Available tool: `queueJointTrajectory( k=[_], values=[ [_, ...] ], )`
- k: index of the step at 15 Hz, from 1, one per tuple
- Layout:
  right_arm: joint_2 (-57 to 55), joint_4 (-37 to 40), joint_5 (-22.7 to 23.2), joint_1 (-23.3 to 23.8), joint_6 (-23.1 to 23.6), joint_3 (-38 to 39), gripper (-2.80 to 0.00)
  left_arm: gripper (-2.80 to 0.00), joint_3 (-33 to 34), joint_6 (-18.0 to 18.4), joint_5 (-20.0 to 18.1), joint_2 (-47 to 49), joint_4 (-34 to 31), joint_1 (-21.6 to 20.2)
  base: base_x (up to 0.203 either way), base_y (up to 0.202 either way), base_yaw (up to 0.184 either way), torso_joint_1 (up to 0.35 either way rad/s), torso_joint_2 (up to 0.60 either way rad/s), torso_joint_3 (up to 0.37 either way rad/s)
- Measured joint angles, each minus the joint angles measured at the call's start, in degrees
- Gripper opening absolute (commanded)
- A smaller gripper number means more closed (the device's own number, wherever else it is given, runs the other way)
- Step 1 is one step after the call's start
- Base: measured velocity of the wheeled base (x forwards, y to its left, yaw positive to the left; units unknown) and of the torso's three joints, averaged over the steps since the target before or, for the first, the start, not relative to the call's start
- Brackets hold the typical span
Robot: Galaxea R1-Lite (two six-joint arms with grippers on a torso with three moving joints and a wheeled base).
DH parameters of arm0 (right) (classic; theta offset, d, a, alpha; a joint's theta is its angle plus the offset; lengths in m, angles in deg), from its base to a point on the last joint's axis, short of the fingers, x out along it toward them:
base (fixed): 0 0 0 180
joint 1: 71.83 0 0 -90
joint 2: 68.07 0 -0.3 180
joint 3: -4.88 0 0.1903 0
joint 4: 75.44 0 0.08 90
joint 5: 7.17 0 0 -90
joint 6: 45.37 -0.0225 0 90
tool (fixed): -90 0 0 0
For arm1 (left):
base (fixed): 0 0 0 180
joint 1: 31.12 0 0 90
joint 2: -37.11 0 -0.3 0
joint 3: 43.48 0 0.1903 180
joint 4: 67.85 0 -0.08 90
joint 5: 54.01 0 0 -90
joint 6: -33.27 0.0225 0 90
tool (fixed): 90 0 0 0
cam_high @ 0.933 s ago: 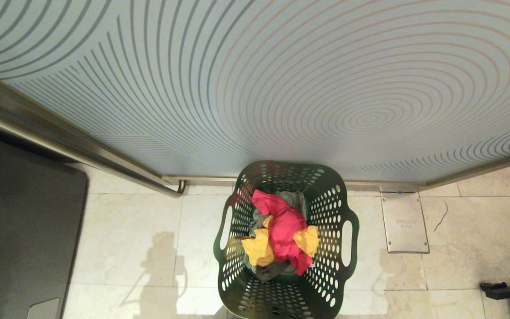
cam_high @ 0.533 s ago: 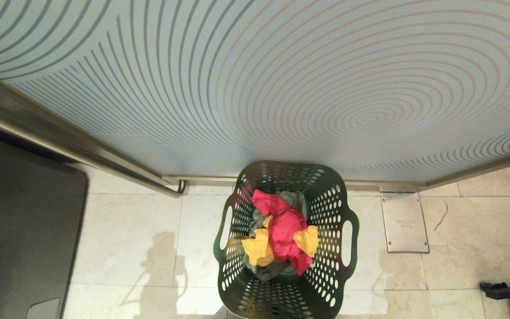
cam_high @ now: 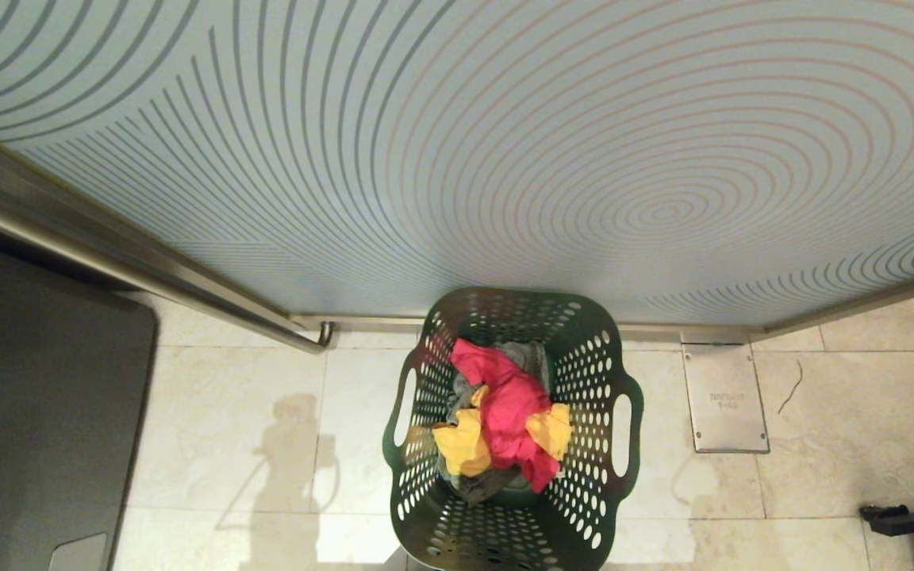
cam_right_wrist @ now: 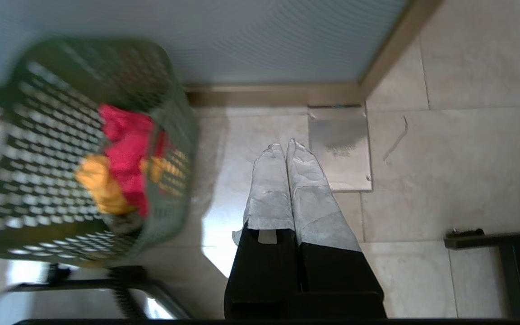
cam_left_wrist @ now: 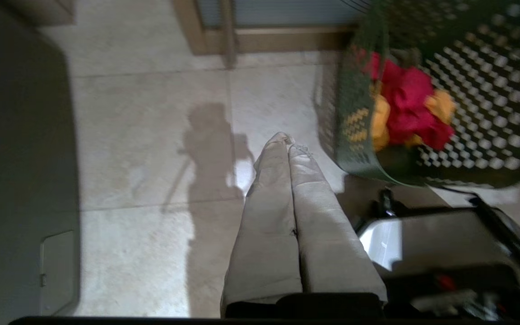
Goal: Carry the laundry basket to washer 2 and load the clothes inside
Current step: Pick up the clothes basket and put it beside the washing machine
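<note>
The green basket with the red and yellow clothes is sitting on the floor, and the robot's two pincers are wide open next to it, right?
Not quite. Both pincers are shut, not open: the left pincer and the right pincer have their fingers pressed together, as each wrist view shows. The rest is right: the laundry basket with the red and yellow clothes is on the floor between them.

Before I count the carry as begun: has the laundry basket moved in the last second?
No. The laundry basket sits at the same spot beside the metal floor plate, its far rim at the wall's base, as before.
</note>
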Motion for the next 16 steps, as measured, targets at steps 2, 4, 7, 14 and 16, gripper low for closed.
queueJointTrajectory(
  k=[2, 4, 7, 14, 16],
  values=[
    [-8.5, 7.2, 0.9, 0.1, -3.7, -8.4, -2.8, -2.8, -7.3, -0.6, -3.1, 8.2, -3.7, 0.7, 0.0, 0.0, 0.0, 0.0, 0.0, 0.0],
    [-18.5, 11.0, 2.2, 0.1, -7.4, -12.2, -2.8, -2.8, -11.2, -1.2, -8.2, 17.8, -6.6, 1.5, 0.0, 0.0, 0.0, 0.0, 0.0, 0.0],
    [-35.3, 5.0, 4.6, -0.1, -11.1, -12.3, -2.8, -2.8, -10.9, -1.8, -16.5, 34.2, -6.6, 3.6, 0.0, 0.0, 0.0, 0.0, 0.0, 0.0],
    [-70.0, -31.3, 6.4, -0.7, -18.6, -6.6, -2.8, -2.8, -7.9, -7.5, -20.2, 65.0, 5.7, 9.3, 0.0, 0.0, 0.0, 0.0, 0.0, 0.0],
    [-76.7, -37.3, 8.4, -1.5, -19.3, -8.3, -2.8, -2.8, -8.3, -8.6, -16.7, 71.8, 12.4, 13.5, 0.0, 0.0, 0.0, 0.0, 0.0, 0.0]
  ],
)
